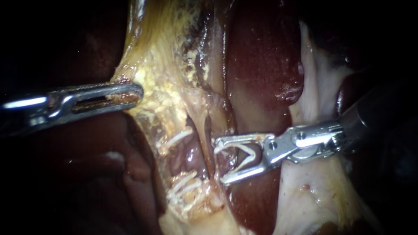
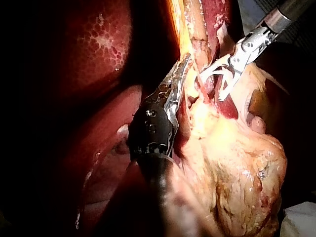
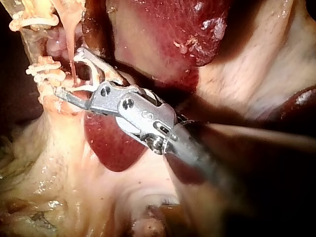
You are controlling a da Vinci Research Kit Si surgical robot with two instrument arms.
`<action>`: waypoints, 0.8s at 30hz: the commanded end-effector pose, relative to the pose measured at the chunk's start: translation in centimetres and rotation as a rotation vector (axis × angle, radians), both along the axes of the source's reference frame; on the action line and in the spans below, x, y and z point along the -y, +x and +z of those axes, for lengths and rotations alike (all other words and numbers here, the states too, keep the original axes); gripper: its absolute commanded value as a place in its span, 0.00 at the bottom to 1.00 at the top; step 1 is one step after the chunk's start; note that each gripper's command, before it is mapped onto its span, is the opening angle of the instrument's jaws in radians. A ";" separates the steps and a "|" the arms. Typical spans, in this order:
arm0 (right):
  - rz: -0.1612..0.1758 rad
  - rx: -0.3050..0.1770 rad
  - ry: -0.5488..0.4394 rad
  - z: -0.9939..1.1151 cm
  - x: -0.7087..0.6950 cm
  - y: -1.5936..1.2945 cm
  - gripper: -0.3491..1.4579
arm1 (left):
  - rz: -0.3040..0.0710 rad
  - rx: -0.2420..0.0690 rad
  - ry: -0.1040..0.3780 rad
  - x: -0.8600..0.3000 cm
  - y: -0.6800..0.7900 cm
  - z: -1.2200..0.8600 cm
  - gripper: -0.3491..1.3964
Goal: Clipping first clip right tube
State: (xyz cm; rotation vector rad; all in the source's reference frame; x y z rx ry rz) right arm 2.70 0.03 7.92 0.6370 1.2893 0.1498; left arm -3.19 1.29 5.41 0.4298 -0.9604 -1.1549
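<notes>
Lining-up stage, I reckon; left instrument (image 1: 134,93) clamped on yellow tissue (image 1: 152,82); right instrument (image 1: 219,161) gapes wide, white clip (image 1: 249,150) loaded, tips at the right tube (image 1: 208,130); next: straddle it fully, squeeze.

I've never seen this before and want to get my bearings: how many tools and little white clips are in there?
Instruments: 2, the left instrument and the right instrument.
White clips on the tissue: 3.
White clip in the right instrument's jaws: 1.
Total: 6.
</notes>
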 end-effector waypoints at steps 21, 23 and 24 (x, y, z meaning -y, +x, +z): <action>-0.089 -0.020 0.127 0.18 0.16 0.20 0.46 | 0.000 0.000 0.000 0.00 0.00 0.00 0.00; -0.097 -0.018 0.143 0.18 0.17 0.19 0.45 | 0.000 0.000 0.000 0.00 0.00 0.00 0.00; -0.099 -0.017 0.146 0.18 0.18 0.19 0.44 | 0.000 0.000 0.000 0.00 0.00 0.00 0.00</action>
